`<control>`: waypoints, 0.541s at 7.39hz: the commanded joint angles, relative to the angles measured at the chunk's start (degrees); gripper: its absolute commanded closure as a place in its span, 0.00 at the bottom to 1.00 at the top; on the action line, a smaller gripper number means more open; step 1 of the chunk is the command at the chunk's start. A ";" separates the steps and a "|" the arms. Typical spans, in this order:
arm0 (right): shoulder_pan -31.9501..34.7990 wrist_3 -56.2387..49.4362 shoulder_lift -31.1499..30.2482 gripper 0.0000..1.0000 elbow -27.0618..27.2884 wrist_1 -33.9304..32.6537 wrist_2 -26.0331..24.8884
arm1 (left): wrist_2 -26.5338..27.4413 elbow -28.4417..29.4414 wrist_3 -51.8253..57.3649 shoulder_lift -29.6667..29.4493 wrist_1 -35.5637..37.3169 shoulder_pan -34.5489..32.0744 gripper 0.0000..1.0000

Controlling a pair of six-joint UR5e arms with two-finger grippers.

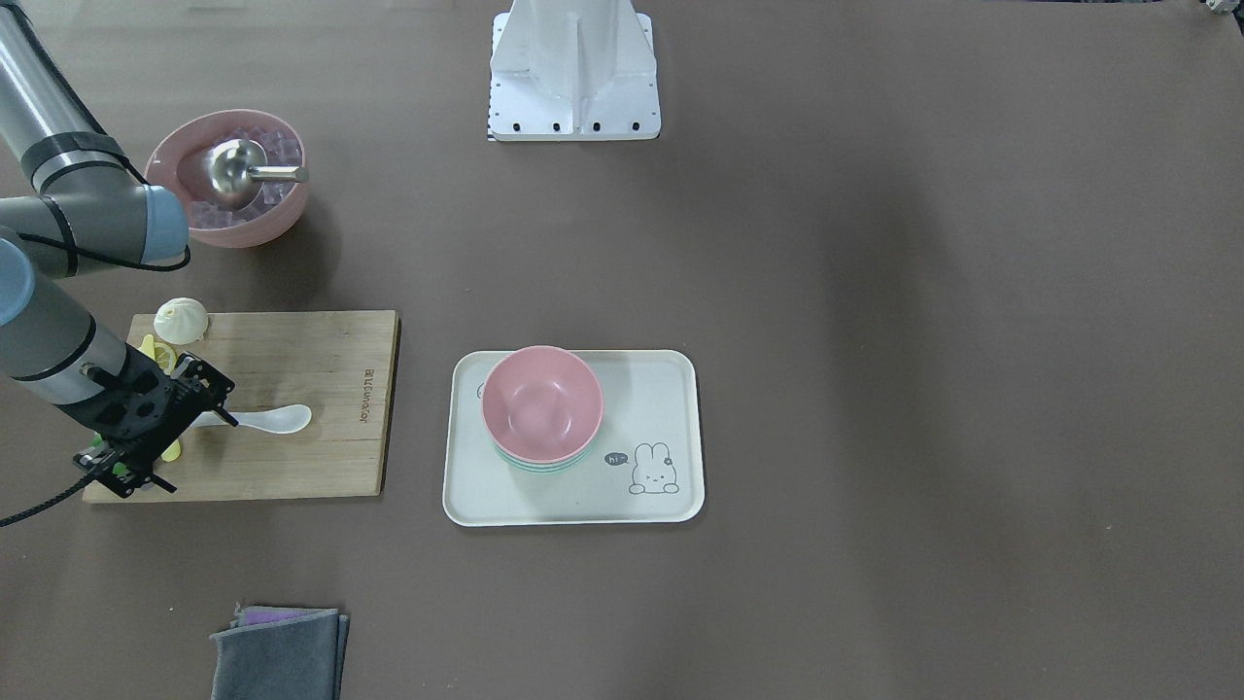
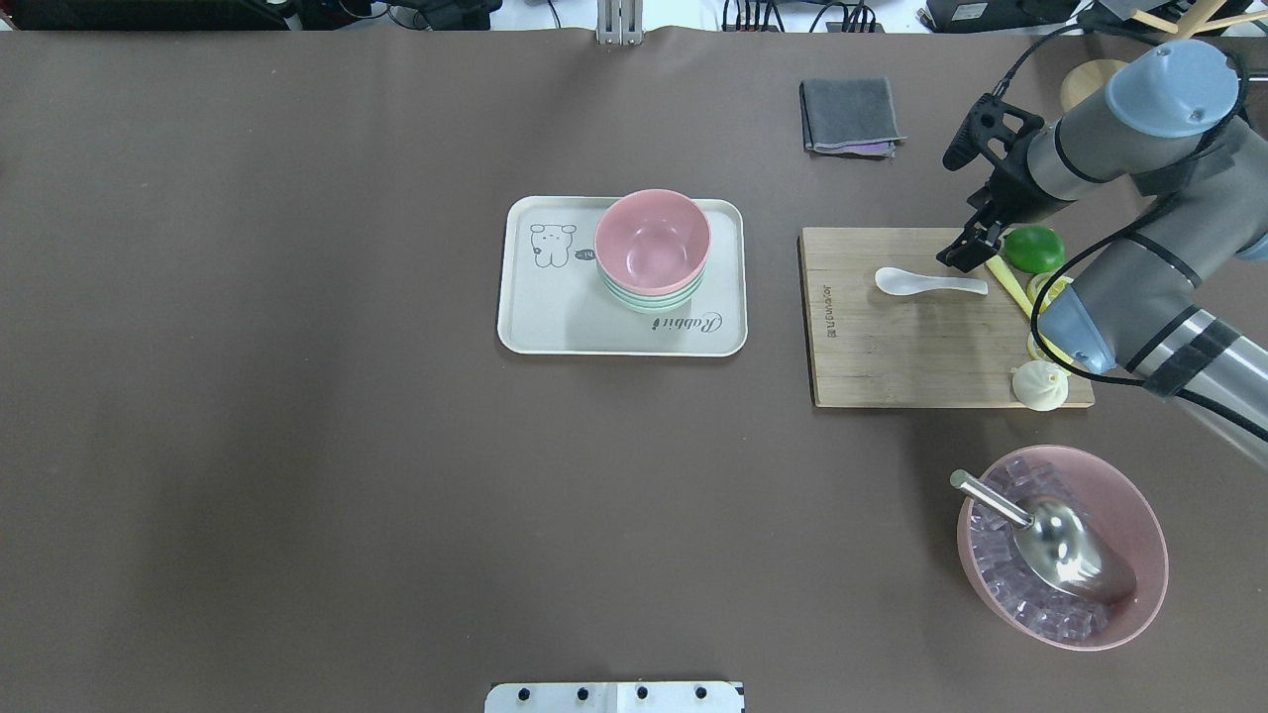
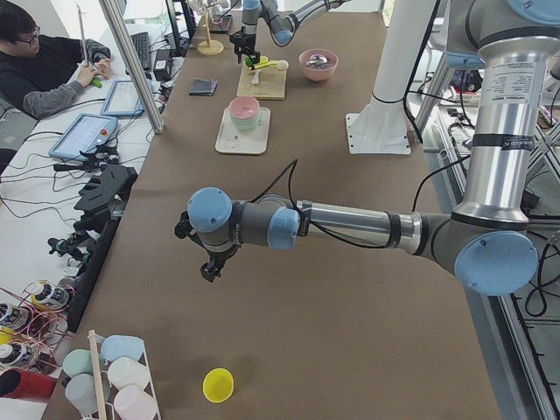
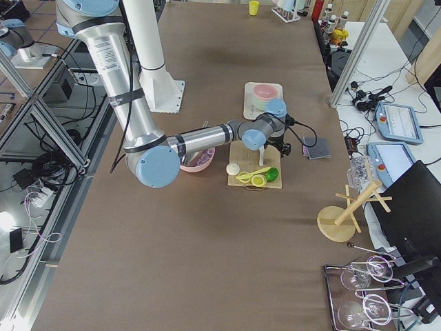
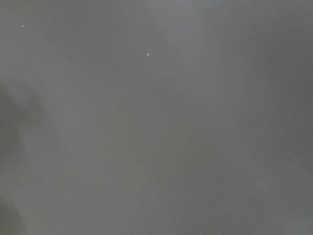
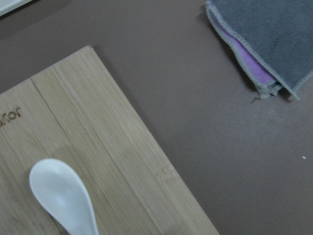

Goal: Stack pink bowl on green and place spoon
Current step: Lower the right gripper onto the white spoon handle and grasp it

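Spoon (image 2: pixel 926 284): white, lying flat on the cutting board (image 2: pixel 892 347), bowl end toward the tray (image 2: pixel 555 317), handle toward the right arm. The pink bowl (image 2: pixel 653 238) sits nested on the green bowl (image 2: pixel 649 300) on the tray.

Right arm: comes in over the board's outer edge, elbow folded, wrist tipped downward. The right gripper (image 2: pixel 969 255) hangs low over the tip of the spoon's handle. Its jaws are open, and no finger touches the handle. Overhead shows one dark mass, and the wrist camera shows only the spoon's bowl end, the board and a folded gray cloth (image 6: pixel 264 44).

Left arm: stretched high across the table's (image 3: pixel 332 332) other end, well apart from the tray. The left gripper (image 3: pixel 208 267) points down at the table top. It shows in the side view only, and its jaws are open.
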 commanded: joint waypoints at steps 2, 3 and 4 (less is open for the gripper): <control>-0.44 -6.89 -1.35 0.12 0.19 0.99 2.95 | 0.00 -0.12 0.00 0.32 0.76 -0.23 0.01; -0.44 -7.88 -2.06 0.15 0.54 0.99 2.25 | 0.00 -0.12 -0.09 0.50 0.76 -0.23 0.01; -0.53 -8.07 -2.41 0.21 0.80 0.91 0.85 | 0.00 -0.21 -0.09 0.59 0.67 -0.23 0.01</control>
